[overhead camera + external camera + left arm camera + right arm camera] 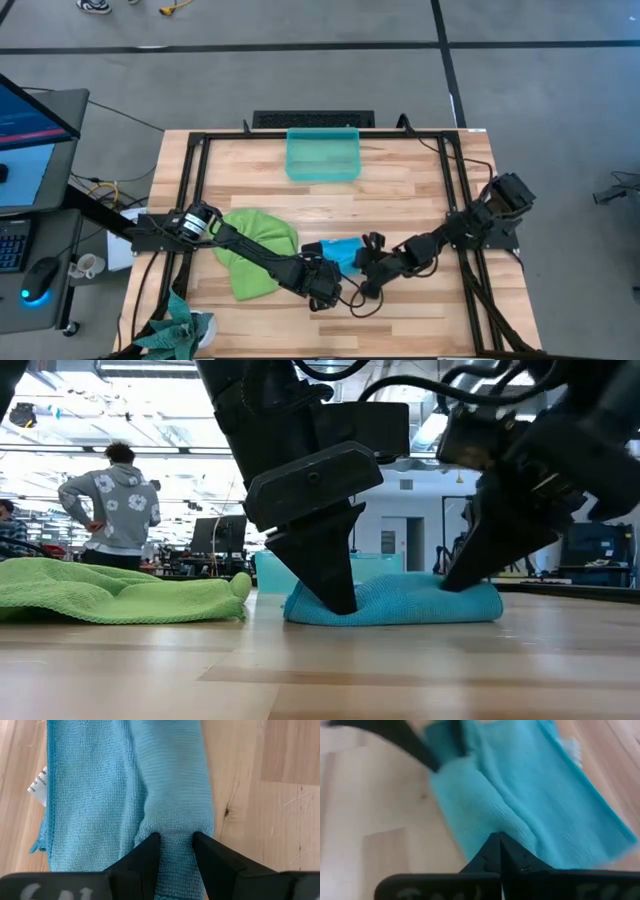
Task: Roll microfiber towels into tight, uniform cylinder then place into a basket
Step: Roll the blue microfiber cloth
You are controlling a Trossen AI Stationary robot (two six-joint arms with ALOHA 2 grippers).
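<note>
The blue towel (340, 250) lies near the table's front middle, folded into a long strip with a raised rolled ridge (170, 780) along it. My left gripper (175, 845) is part open on the ridge at the towel's left end (320, 605). My right gripper (499, 842) is shut, and its tips are down at the towel's right end (470, 595). The green towel (255, 250) lies rumpled on the table to the left, under my left arm. The basket (322, 155) stands at the far middle, and nothing shows inside it. My left gripper has the rolled ridge (175, 832) of the blue towel between its two fingers, at the towel's left end. The fingers slant down from above and stand on either side of the ridge. The towel lies flat on the table. My right gripper's shut fingertips (492, 851) rest on the towel's right end (520, 832), slanting down from the right. Whether any cloth is caught between them, I cannot tell.
A white label (37, 785) sticks out of the blue towel's edge. Bare wood lies between the towels and the basket. A black frame (190, 200) runs around the table. A green plant (175, 330) sits at the near left corner. A person (115, 500) stands in the room behind.
</note>
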